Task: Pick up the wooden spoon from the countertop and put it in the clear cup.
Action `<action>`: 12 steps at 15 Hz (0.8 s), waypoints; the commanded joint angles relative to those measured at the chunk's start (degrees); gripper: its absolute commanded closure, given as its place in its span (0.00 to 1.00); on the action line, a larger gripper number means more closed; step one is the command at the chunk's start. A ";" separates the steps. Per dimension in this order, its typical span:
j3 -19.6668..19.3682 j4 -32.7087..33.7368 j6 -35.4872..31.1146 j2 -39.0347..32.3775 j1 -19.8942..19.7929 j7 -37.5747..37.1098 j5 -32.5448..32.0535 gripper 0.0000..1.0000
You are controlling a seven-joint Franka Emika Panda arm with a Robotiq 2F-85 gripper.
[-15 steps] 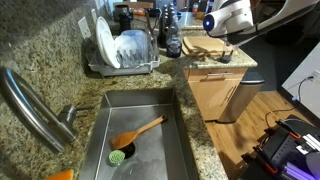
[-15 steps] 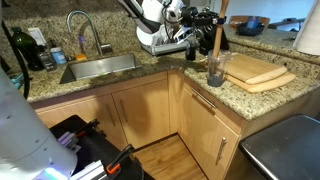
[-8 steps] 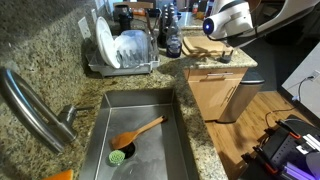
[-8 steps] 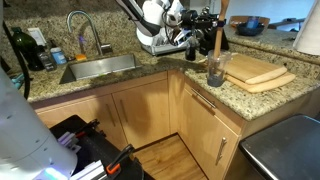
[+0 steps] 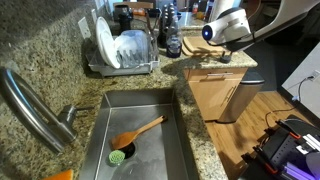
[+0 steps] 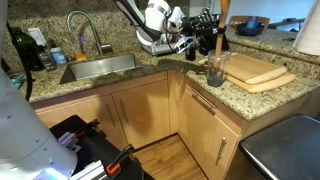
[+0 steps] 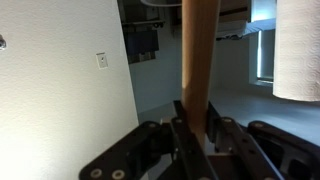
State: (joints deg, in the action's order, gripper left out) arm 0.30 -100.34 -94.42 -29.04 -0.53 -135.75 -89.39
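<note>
My gripper (image 6: 212, 24) is shut on the slim wooden spoon (image 6: 218, 42) and holds it upright over the clear cup (image 6: 216, 71). The cup stands on the granite countertop (image 6: 180, 80) next to the cutting boards. The spoon's lower end hangs below the cup's rim; it is inside. In the wrist view the jaws (image 7: 197, 128) clamp the light-brown handle (image 7: 196, 55), which runs straight up out of the frame. In an exterior view the white wrist (image 5: 228, 24) hovers above the cup (image 5: 224, 57).
Stacked wooden cutting boards (image 6: 256, 70) lie beside the cup. The sink (image 5: 100, 120) holds a bigger orange-brown spoon (image 5: 140, 130) and a green brush (image 5: 118, 156). A dish rack (image 5: 97, 65), dark bottles (image 5: 172, 36) and a faucet (image 6: 80, 30) stand nearby.
The wrist has shifted slightly over the cup with the spoon still held upright. Nothing else has moved.
</note>
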 commanded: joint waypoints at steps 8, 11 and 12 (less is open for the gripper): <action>-0.47 -0.29 0.96 -2.34 0.15 0.13 0.41 0.94; -0.34 -0.10 0.39 -2.47 0.16 -0.14 0.23 0.78; -0.33 -0.10 0.38 -2.58 0.17 -0.14 0.23 0.78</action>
State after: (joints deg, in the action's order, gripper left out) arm 0.05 -100.50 -94.11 -31.60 -0.51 -135.97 -89.28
